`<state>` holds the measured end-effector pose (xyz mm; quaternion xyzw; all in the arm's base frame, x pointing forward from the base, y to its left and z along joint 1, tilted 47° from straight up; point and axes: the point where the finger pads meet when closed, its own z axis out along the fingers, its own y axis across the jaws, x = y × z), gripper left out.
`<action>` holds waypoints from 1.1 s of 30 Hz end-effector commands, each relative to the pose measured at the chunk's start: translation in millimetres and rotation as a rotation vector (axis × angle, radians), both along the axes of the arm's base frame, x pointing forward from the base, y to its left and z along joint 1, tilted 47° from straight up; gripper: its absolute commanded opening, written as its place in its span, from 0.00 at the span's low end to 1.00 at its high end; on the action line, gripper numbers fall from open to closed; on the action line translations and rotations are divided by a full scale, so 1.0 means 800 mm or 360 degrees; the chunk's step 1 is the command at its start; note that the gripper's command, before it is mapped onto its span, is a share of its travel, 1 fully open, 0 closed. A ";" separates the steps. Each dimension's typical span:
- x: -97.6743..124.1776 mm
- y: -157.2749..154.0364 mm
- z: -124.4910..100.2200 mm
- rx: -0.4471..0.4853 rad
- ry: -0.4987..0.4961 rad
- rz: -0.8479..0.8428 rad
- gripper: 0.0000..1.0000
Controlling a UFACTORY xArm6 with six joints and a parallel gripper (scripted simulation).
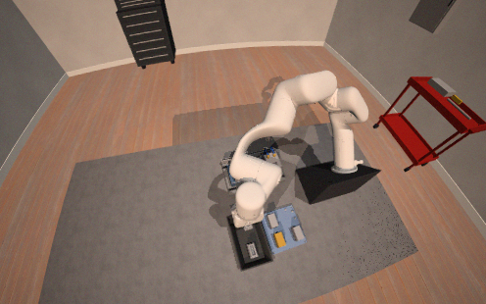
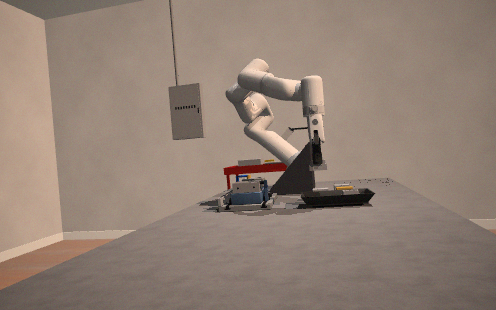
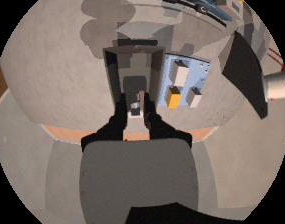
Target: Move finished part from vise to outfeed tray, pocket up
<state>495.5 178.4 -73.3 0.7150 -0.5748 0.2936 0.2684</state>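
The gripper (image 2: 317, 161) points straight down, clenched on the part (image 2: 319, 165), a small grey block that hangs at the fingertips well above the table. In the wrist view the two dark fingers close in on the pale part (image 3: 134, 111) from either side.

Directly below the gripper lies the tray (image 1: 238, 249), a dark open box with raised walls. From the top the wrist sits over the tray's near end, the end toward the vise. A small light piece (image 1: 252, 249) already lies on the tray floor, farther out from the gripper along the tray. In the wrist view the tray (image 3: 112, 70) fills the space just ahead of the fingers.

Just beside the tray, to one side of the gripper, sits a blue plate (image 1: 292, 214) bearing two grey blocks and a yellow one (image 1: 279, 239). The plate (image 3: 205, 68) shows to the right of the fingers in the wrist view.

Behind the gripper, back toward the arm's elbow, is the vise (image 2: 249, 195), blue with a grey top; from the top it is mostly hidden under the arm (image 1: 267, 127). Whether its jaws hold anything I cannot tell.

The arm's black pedestal (image 1: 365, 173) stands off to the side of the vise, and a red cart (image 1: 416, 81) stands by the wall, well apart.
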 end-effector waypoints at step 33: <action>0.006 -0.027 -0.027 0.0004 -0.0006 0.0002 0.00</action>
